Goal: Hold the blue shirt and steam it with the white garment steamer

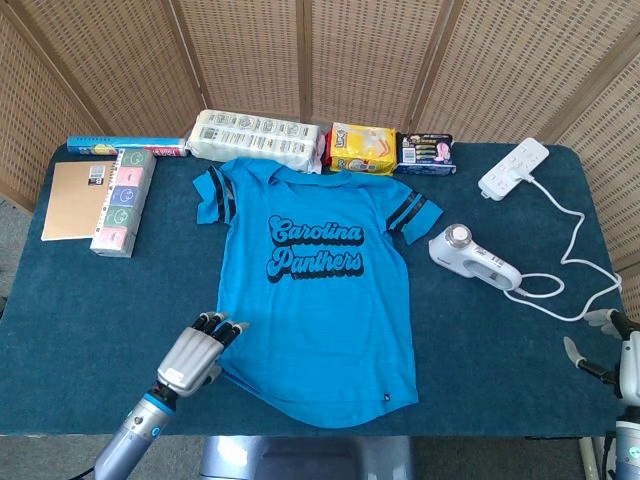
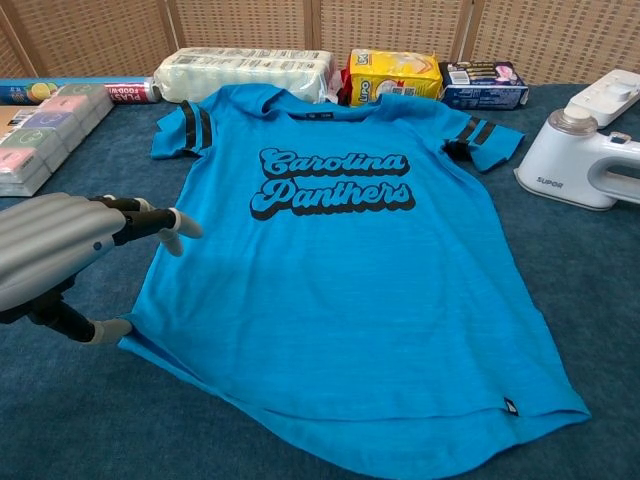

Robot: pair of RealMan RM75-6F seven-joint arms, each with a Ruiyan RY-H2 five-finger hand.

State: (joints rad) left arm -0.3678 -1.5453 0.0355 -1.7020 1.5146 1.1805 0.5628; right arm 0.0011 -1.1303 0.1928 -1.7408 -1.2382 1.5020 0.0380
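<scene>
Chest view: left hand [image 2: 50, 250] fingers [image 2: 150, 222] spread, released, at blue shirt [image 2: 340, 290] hem; right hand [image 1: 612, 350] fingers' state unclear

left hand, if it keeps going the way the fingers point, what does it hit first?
Likely the blue shirt: the left hand points up-right at its lower left edge. Height above the cloth is unclear.

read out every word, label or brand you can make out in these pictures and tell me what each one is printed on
"Carolina Panthers": black script across the chest of the blue shirt.
"SUPOR": small grey letters on the side of the white garment steamer.
Print on the yellow pack, the dark blue box, the white wrapped pack, the long blue box and the pastel stack is too small or blurred to read.
</scene>
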